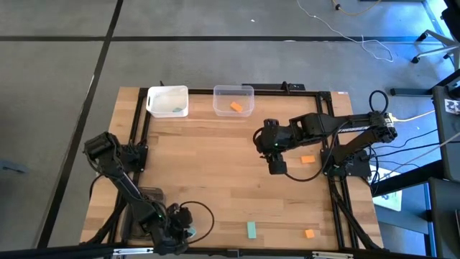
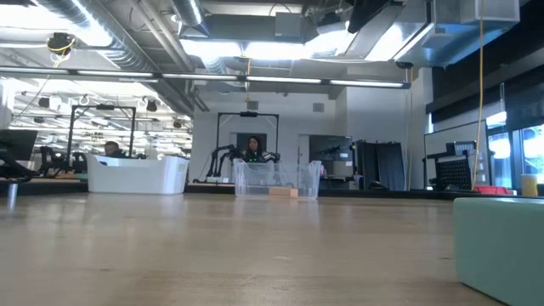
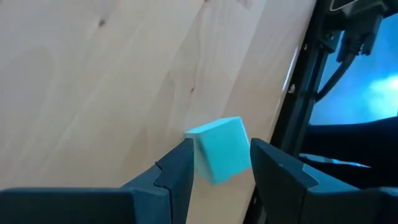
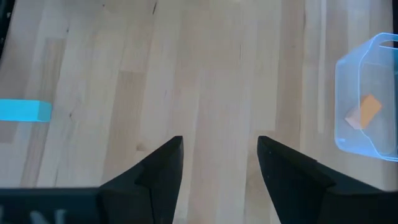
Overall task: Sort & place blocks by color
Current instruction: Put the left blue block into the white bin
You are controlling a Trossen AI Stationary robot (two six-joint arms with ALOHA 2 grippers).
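Two bins from above: white plastic bin (image 1: 167, 101) and clear plastic bin (image 1: 233, 100), both far from the left gripper (image 1: 188, 232), which sits low at the table's near edge; right gripper (image 1: 276, 167) hangs mid-table, an orange block (image 1: 307, 159) beside it. Left wrist: fingers pinch a small teal-green cube (image 3: 219, 150) tilted, corner-held, so it could twist out in transit. Right wrist: fingers spread, nothing between them.

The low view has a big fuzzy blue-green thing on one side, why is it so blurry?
Low view: that teal block sits very near the lens, so it blurs and is cut off by the picture's edge, while the far room stays sharp. Left wrist view: the cube between the left claw's fingers is soft-edged and washed pale by bright light.
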